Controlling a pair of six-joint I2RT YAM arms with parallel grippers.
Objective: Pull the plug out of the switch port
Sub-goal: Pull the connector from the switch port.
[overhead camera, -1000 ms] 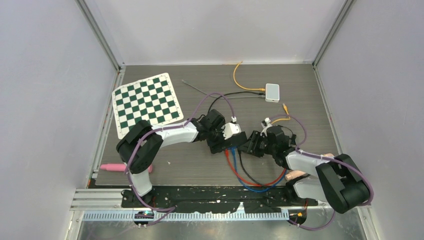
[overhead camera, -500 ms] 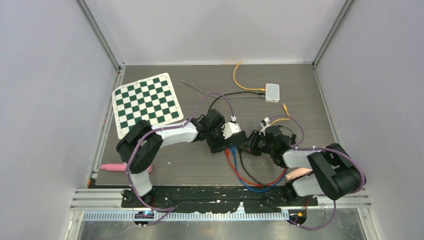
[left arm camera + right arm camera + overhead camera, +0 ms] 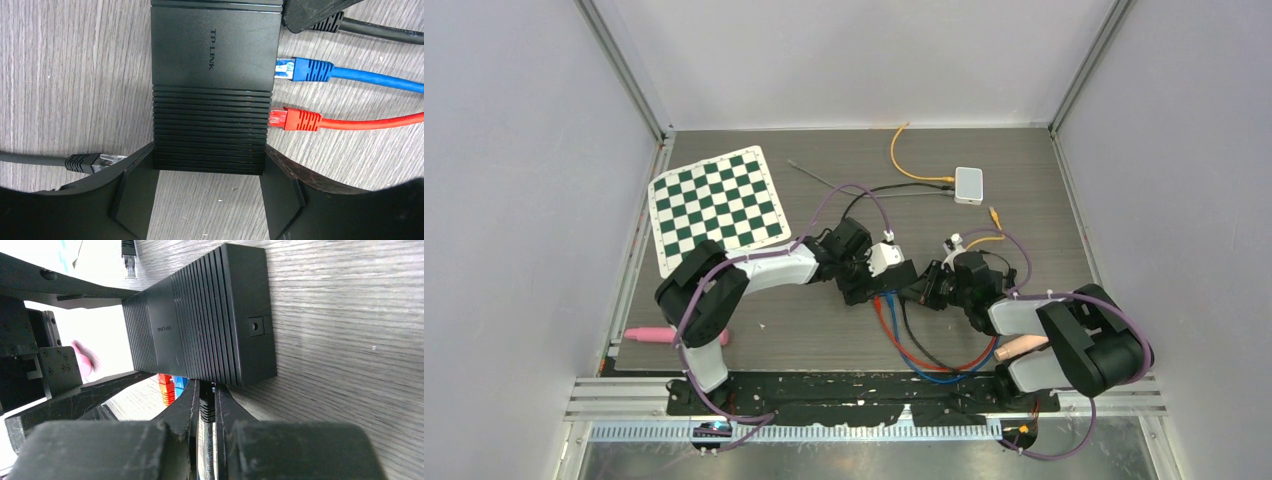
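plug (image 3: 206, 411): black, moulded, at the port side of the switch (image 3: 215, 75), mid-table
right gripper (image 3: 206, 394): pinched tight on the plug
switch: matte black box, finned top
left gripper (image 3: 210, 170): clamped across the switch
neighbours: blue plug (image 3: 305, 70), red plug (image 3: 300, 120), clear tips
table (image 3: 75, 75): grey wood-grain

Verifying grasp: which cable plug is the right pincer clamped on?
The black plug beside the blue plug; that and the red plug sit untouched.
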